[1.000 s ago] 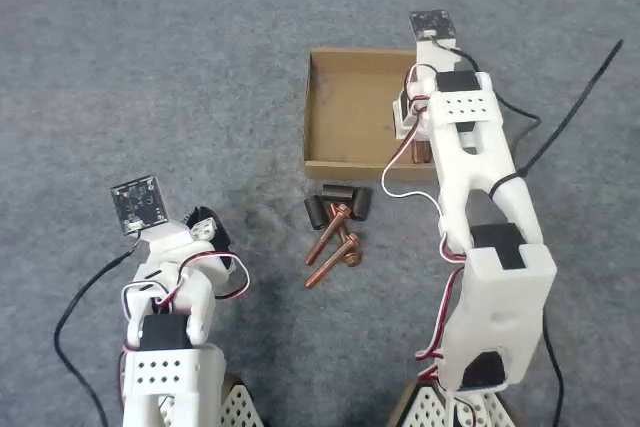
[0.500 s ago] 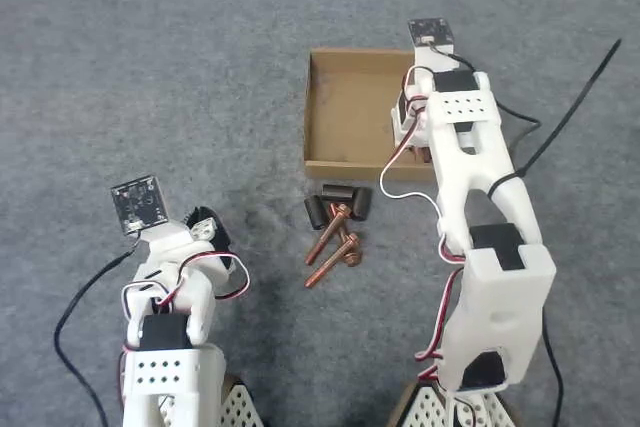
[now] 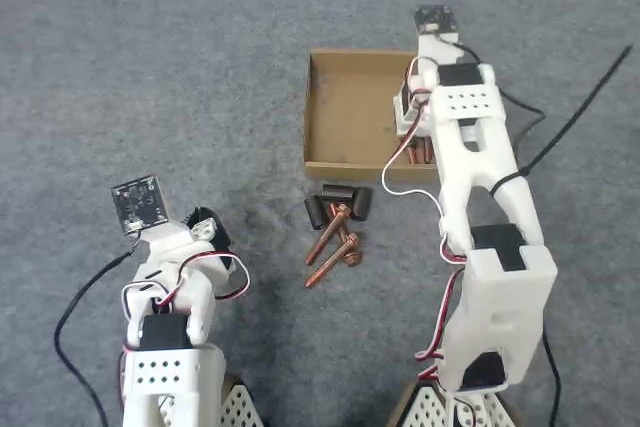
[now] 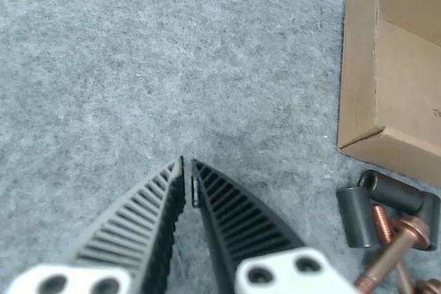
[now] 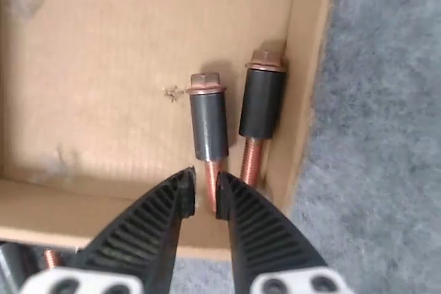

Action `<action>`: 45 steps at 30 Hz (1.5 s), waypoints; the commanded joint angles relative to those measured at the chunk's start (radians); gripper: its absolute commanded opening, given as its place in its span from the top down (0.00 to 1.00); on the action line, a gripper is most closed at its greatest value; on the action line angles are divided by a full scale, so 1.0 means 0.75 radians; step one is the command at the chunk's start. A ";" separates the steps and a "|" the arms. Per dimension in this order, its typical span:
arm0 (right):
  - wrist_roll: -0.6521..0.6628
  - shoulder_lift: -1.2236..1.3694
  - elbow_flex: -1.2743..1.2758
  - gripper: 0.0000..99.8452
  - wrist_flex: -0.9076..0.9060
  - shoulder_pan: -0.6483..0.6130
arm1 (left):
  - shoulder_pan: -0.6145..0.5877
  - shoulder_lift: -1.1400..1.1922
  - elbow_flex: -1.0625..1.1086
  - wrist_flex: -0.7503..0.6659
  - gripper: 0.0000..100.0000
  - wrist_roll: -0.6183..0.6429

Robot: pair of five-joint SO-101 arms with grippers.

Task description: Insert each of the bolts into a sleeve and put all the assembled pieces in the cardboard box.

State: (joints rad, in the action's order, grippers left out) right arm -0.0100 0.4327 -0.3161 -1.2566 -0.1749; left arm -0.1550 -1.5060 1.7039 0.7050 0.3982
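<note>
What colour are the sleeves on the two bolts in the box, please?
Black sleeves, clearest in the right wrist view.

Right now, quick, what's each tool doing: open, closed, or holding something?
Left tool: closed, holding nothing.
Right tool: nearly closed above the bare shank of a sleeved bolt lying in the cardboard box.

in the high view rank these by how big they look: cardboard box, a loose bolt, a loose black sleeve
1. cardboard box, by far the largest
2. loose bolt, longer than a sleeve
3. black sleeve, short and stubby
</note>
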 commanded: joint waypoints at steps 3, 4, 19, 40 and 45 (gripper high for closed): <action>-0.014 -0.042 -0.243 0.98 -0.251 0.003 | -0.004 -0.025 -0.017 0.004 0.99 -0.014; -0.016 -0.042 -0.266 0.98 -0.302 -0.001 | -0.004 -0.025 -0.017 0.004 0.99 -0.014; -0.016 -0.185 -0.327 0.99 -0.717 -0.085 | -0.004 -0.025 -0.017 0.004 0.99 -0.014; -0.018 -0.707 0.235 0.99 -0.697 -0.570 | -0.010 -0.025 -0.017 0.004 0.99 -0.014; -0.014 -0.693 0.311 0.99 -0.656 -0.635 | -0.010 -0.025 -0.017 0.000 0.99 -0.014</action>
State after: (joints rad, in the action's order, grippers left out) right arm -0.0130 -0.0368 -0.0967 -1.7522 -0.6291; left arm -0.1550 -1.5060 1.7039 0.7050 0.3982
